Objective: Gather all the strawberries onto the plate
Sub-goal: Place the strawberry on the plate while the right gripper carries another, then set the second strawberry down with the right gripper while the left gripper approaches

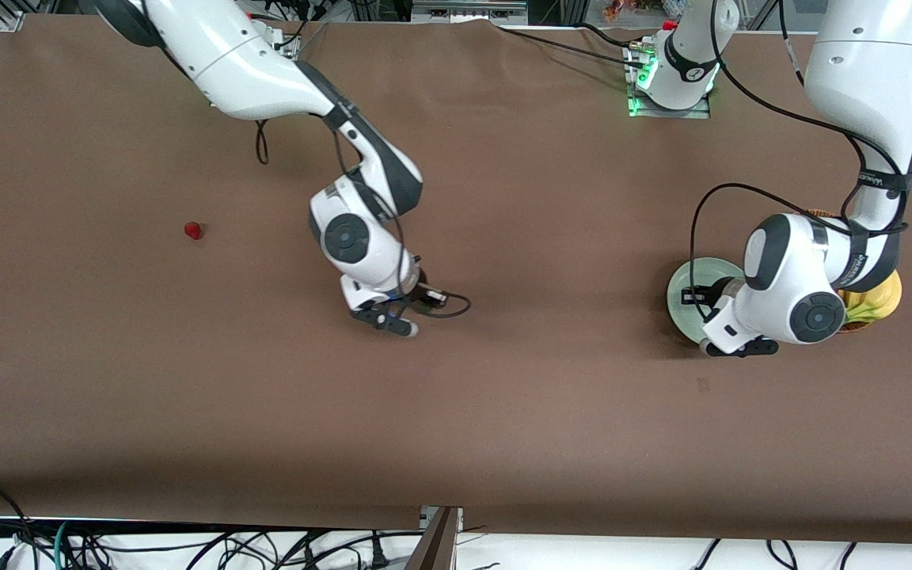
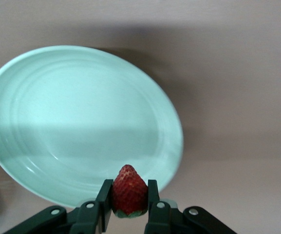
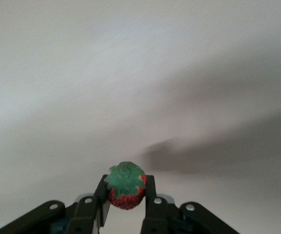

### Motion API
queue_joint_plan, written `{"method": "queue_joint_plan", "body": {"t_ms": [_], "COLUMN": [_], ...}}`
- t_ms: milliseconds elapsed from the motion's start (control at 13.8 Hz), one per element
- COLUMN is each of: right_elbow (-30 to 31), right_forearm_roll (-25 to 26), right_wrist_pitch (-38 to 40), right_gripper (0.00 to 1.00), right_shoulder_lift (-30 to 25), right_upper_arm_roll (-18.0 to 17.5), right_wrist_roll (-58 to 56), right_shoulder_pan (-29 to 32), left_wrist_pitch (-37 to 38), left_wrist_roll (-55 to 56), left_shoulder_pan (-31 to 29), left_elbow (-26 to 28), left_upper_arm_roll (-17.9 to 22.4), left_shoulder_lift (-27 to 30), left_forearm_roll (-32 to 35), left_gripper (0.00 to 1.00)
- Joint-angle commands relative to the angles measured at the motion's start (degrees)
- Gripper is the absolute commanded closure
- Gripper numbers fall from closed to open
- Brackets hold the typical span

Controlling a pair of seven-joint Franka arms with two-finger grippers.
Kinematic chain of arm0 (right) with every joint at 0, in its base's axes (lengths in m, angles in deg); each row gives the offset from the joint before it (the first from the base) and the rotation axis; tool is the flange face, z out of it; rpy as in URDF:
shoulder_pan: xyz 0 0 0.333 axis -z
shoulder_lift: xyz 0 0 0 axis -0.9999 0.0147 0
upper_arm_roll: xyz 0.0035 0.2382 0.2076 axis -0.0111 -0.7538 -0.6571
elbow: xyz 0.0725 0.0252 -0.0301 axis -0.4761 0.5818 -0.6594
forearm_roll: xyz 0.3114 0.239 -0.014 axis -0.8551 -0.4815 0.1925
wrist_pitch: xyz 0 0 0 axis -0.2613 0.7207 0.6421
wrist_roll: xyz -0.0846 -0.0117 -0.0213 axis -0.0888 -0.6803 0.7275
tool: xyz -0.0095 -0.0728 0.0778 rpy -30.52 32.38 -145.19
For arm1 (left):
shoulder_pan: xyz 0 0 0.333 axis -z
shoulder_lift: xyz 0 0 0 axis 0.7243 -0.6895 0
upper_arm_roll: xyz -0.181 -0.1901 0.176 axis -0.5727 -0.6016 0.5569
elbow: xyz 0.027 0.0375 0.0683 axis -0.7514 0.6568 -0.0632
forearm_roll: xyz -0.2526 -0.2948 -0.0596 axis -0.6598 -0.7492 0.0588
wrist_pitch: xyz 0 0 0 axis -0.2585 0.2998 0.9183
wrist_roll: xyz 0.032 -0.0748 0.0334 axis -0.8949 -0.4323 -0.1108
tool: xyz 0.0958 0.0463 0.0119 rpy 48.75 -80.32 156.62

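My left gripper (image 1: 735, 347) hangs over the edge of the pale mint-green plate (image 1: 682, 313) that is farther from the front camera. It is shut on a strawberry (image 2: 129, 189), tip pointing away from the wrist. The plate (image 2: 77, 122) looks empty in the left wrist view. My right gripper (image 1: 393, 322) is over bare table near the middle. It is shut on a second strawberry (image 3: 126, 187), green cap showing. A third strawberry (image 1: 193, 230) lies alone on the table toward the right arm's end.
A wicker basket (image 1: 877, 310) with yellow bananas stands beside the plate at the left arm's end, mostly hidden by the left arm. Brown cloth covers the table.
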Motion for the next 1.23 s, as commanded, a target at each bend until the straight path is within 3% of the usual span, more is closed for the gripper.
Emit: {"method": "queue_joint_plan", "body": {"t_ms": [0,72,145,217,290,362,434,507,724,869,1159], "right_elbow": [-10.16,-11.40,-12.11,-12.64,-12.64,-12.64,-12.64,-12.55,-12.55,-12.21,-10.09], "right_forearm_roll": [-0.56,-0.56,-0.56,-0.56,-0.56,-0.56,-0.56,-0.30,-0.12,-0.38,-0.56], "right_wrist_pitch": [-4.34,-7.24,-10.31,-12.87,-14.63,-15.69,-15.96,-15.88,-11.87,-3.36,18.62], "right_gripper": [1.00,1.00,1.00,1.00,1.00,0.84,0.62,0.01,0.00,0.00,0.00], "right_shoulder_lift": [7.13,8.28,9.51,10.56,11.27,11.97,12.42,12.42,8.75,3.31,-5.06], "right_upper_arm_roll": [0.52,0.52,0.52,0.52,0.52,0.52,0.52,0.60,0.52,0.52,0.60], "right_wrist_roll": [8.75,10.61,11.15,11.07,11.07,11.07,11.16,11.07,9.94,6.26,-14.02], "right_shoulder_pan": [-5.88,-7.56,-9.05,-10.37,-11.26,-12.22,-12.76,-12.76,-9.53,-5.14,5.32], "left_wrist_pitch": [-9.98,-12.12,-12.23,-12.14,-11.88,-11.62,-10.57,-9.08,-6.61,-5.99,-7.30], "left_wrist_roll": [-1.23,-1.15,-1.15,-1.15,-1.15,-0.97,-0.88,-0.54,0.69,6.81,23.25], "left_shoulder_pan": [-1.32,-1.41,-1.50,-1.50,-1.59,-1.50,-1.50,-1.24,-0.88,-0.88,0.16], "left_elbow": [7.28,8.36,8.37,8.37,8.28,8.37,8.11,7.76,7.76,7.67,6.44], "left_upper_arm_roll": [-0.56,-0.56,-0.56,-0.56,-0.64,-0.64,-0.99,-1.17,-4.85,-8.45,-16.10], "left_shoulder_lift": [0.05,0.05,-0.04,0.05,0.22,0.49,0.92,1.62,4.44,5.58,4.98], "left_forearm_roll": [5.30,7.07,7.26,7.18,7.26,7.26,7.18,6.65,6.12,6.12,6.12], "left_gripper": [1.00,0.94,0.59,0.01,0.00,0.00,0.00,0.00,0.00,0.00,0.00]}}
